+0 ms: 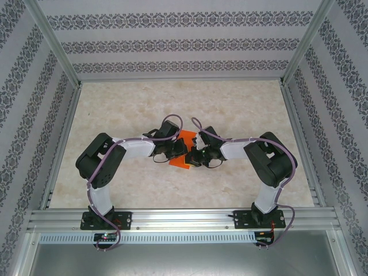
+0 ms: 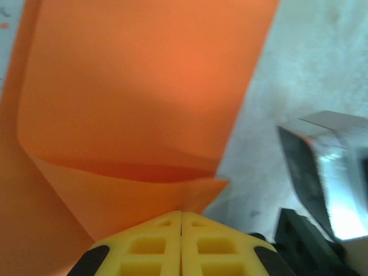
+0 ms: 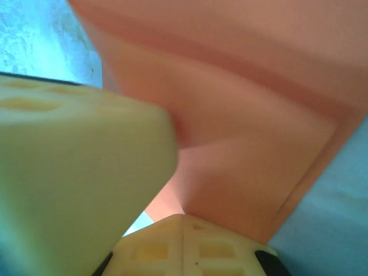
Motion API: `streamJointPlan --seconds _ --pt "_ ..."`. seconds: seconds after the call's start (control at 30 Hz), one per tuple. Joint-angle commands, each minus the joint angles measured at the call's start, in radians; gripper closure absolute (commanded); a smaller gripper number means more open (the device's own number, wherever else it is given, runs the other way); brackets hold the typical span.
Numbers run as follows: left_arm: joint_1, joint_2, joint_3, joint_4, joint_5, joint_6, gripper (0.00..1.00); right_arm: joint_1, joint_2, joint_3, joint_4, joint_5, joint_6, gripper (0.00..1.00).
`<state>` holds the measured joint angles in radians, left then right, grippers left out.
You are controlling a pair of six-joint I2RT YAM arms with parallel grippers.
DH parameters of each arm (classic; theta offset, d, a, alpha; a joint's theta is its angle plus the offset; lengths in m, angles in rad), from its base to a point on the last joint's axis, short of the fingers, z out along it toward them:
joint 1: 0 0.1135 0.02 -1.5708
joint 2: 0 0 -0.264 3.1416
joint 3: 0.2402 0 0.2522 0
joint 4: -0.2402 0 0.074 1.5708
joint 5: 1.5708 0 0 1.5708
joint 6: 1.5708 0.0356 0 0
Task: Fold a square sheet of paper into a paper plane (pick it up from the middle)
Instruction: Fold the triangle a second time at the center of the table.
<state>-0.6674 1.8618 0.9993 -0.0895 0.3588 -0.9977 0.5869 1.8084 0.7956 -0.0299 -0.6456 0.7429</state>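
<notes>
Looking out from the near edge, I see both arms bend inward and meet at mid-table. My left gripper [image 2: 181, 215] has its yellow pads pressed together on a folded corner of the orange sheet of paper [image 2: 144, 86]. My right gripper [image 3: 184, 218] pinches the sheet from the opposite side. It sits creased between them, over the middle of the marbled table [image 1: 172, 103].

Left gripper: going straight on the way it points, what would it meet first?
The orange paper: the left gripper looks shut on its folded edge, with more of the sheet directly ahead.
</notes>
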Motion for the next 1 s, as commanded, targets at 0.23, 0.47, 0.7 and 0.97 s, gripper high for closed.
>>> streamJointPlan --seconds 0.23,0.47,0.7,0.97 --pt "0.037 0.046 -0.060 0.052 -0.086 0.017 0.94 0.008 0.035 -0.030 -0.132 0.108 -0.043 1.00" --pt "0.092 0.050 -0.054 0.078 -0.066 0.053 0.93 0.008 0.046 -0.032 -0.176 0.118 -0.071 1.00" --pt "0.138 0.074 -0.044 0.104 -0.042 0.072 0.92 0.009 0.046 -0.019 -0.189 0.113 -0.072 1.00" --pt "0.195 0.086 -0.035 0.097 -0.040 0.106 0.92 0.009 0.041 -0.012 -0.194 0.107 -0.073 1.00"
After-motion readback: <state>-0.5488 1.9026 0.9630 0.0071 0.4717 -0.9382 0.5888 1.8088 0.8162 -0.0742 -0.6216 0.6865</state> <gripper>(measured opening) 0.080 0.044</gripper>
